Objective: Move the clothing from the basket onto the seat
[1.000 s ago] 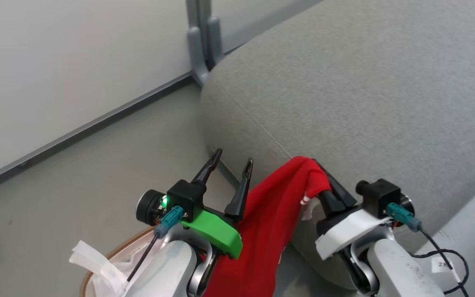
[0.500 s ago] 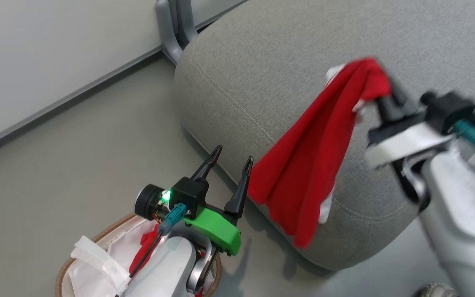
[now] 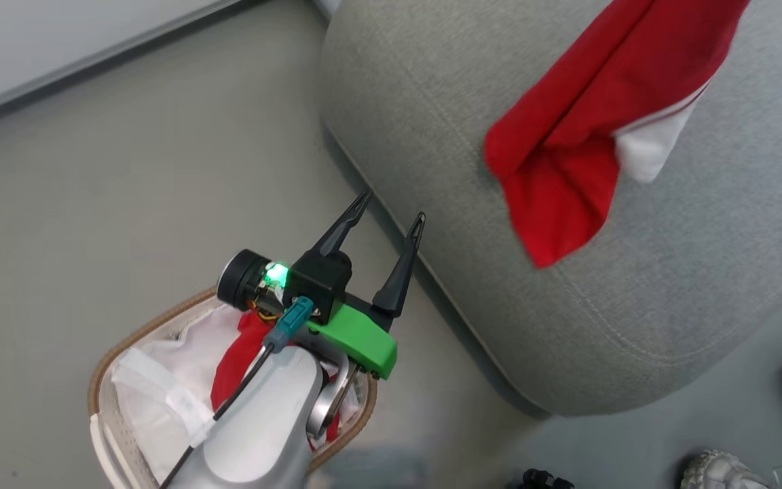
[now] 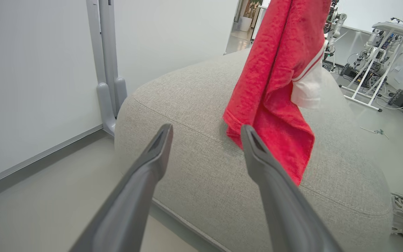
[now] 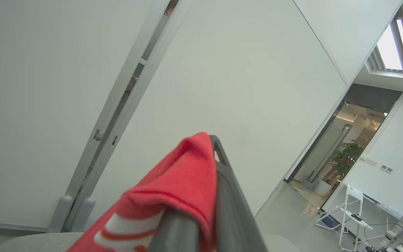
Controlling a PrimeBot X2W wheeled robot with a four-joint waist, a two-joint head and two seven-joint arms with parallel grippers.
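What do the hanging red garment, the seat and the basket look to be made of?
Red garment: soft terry-like cloth, nubby matte surface, limp folds. Seat: grey woven upholstery, visible weave and stitched seam. Basket: seemingly white plastic, perforated wall, with brown woven-looking rim.

basket (image 3: 94,387): oval, white perforated wall, brown woven rim, white lining. Upright on the floor, lower left of head view, near the seat's corner, gap between them. red clothing (image 3: 231,360) lies bunched inside it.

seat (image 3: 635,326): big grey woven cushion, rounded edges, stitched seam, upper right of head view.

red garment (image 3: 588,136): white panel with a stripe, hangs in folds over the seat, top right of head view. Can't tell if the hem touches. Top fold is pinched in the closed right end effector (image 5: 210,148), lower centre of right wrist view.
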